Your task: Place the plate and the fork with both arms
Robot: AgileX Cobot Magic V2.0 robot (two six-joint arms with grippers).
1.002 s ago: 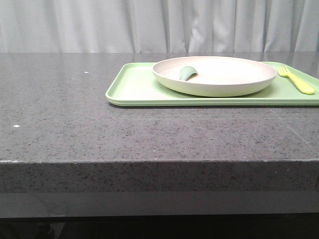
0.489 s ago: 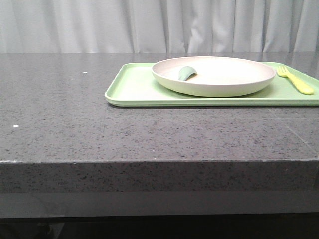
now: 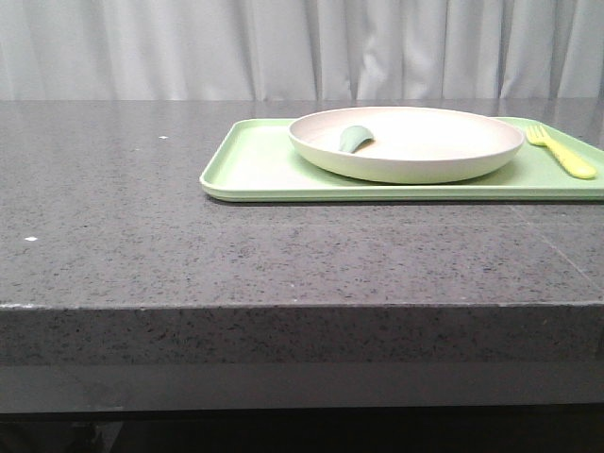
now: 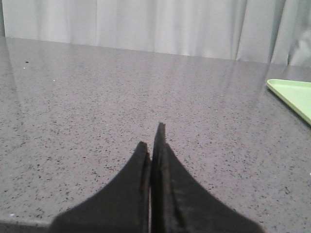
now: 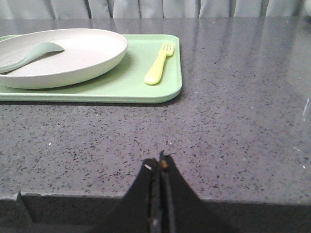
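The cream-white plate (image 3: 408, 143) sits on a light green tray (image 3: 255, 170) at the right of the grey table; it also shows in the right wrist view (image 5: 63, 56). The pale yellow fork (image 3: 562, 151) lies on the tray right of the plate, also seen in the right wrist view (image 5: 158, 64). A grey-green curved utensil piece (image 3: 354, 138) lies in the plate. My left gripper (image 4: 153, 145) is shut and empty over bare table, left of the tray. My right gripper (image 5: 160, 162) is shut and empty at the table's front edge. Neither gripper shows in the front view.
The tray's corner (image 4: 291, 94) shows at the edge of the left wrist view. The speckled grey tabletop (image 3: 113, 189) has a thick front edge (image 3: 283, 330). A pale curtain (image 3: 283, 47) hangs behind the table.
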